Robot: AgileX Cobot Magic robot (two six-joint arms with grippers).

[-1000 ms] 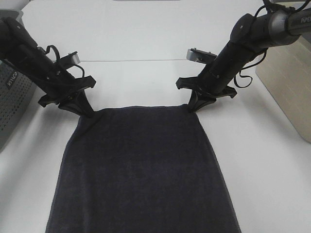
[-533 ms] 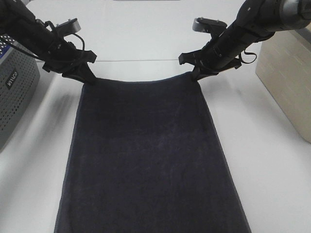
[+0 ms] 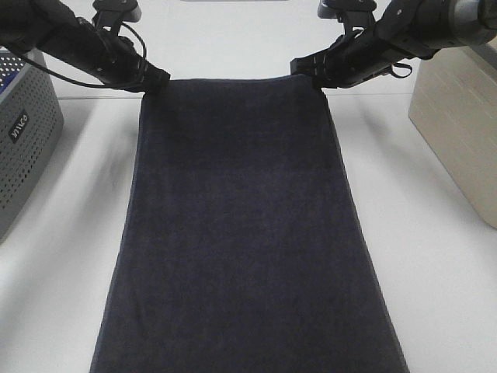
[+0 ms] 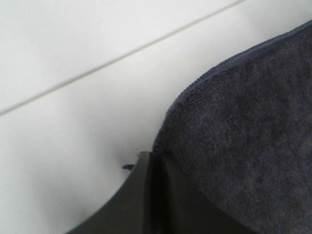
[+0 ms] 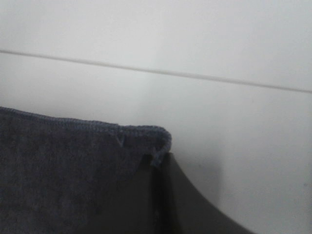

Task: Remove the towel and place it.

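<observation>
Both my grippers, left gripper [image 3: 155, 80] and right gripper [image 3: 309, 75], pinching far corners of towel [image 3: 241, 225]; since a second ago am hauling it farther across table [image 3: 435, 264], edge now stretched taut; placing nearly due.

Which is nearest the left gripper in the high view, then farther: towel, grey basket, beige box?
1. Towel: its corner is clamped in the left gripper.
2. Grey basket: at the left edge, below that gripper.
3. Beige box: far across, at the right edge.

The towel [image 3: 241, 225] lies mid-table [image 3: 435, 264], between a basket [image 3: 23, 148] left and a box [image 3: 458, 132] right.
</observation>
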